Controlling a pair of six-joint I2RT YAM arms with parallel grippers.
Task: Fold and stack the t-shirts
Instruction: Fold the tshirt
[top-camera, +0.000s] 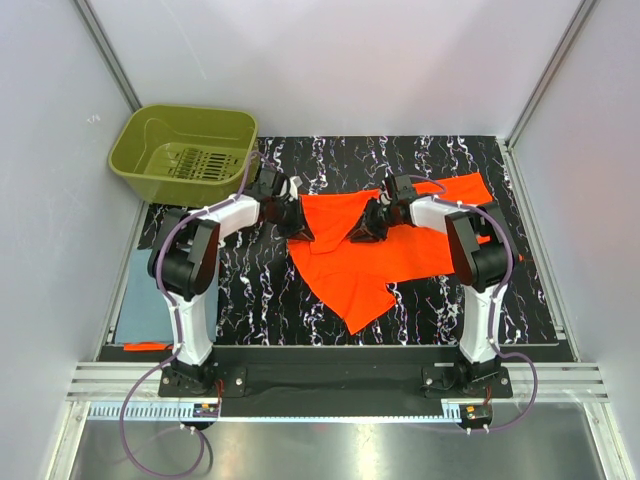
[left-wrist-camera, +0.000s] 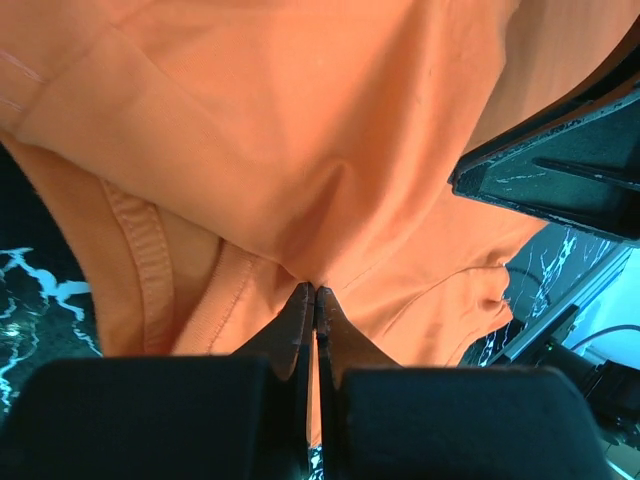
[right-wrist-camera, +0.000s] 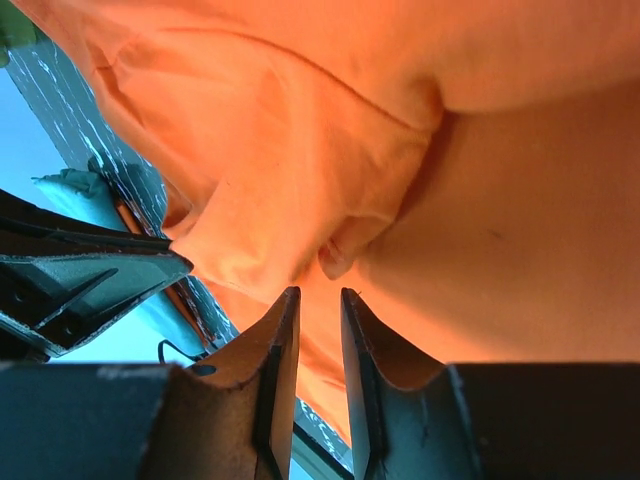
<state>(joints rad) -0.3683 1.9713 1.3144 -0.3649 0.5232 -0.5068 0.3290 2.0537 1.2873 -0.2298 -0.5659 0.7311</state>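
The bright orange t-shirt (top-camera: 385, 245) lies rumpled in the middle of the black marbled mat (top-camera: 250, 290). My left gripper (top-camera: 300, 226) sits at the shirt's left edge. In the left wrist view it (left-wrist-camera: 315, 290) is shut on a pinch of orange cloth (left-wrist-camera: 300, 150). My right gripper (top-camera: 365, 226) rests on the shirt's middle, close to the left one. In the right wrist view it (right-wrist-camera: 317, 293) stands slightly open, with a bunched fold of orange cloth (right-wrist-camera: 345, 250) just beyond the tips. The blue-grey folded t-shirt (top-camera: 150, 295) lies flat on the mat's front left corner.
An olive-green plastic basket (top-camera: 185, 152) stands at the back left. Grey walls close in both sides and the back. The right gripper's housing (left-wrist-camera: 560, 160) shows close in the left wrist view.
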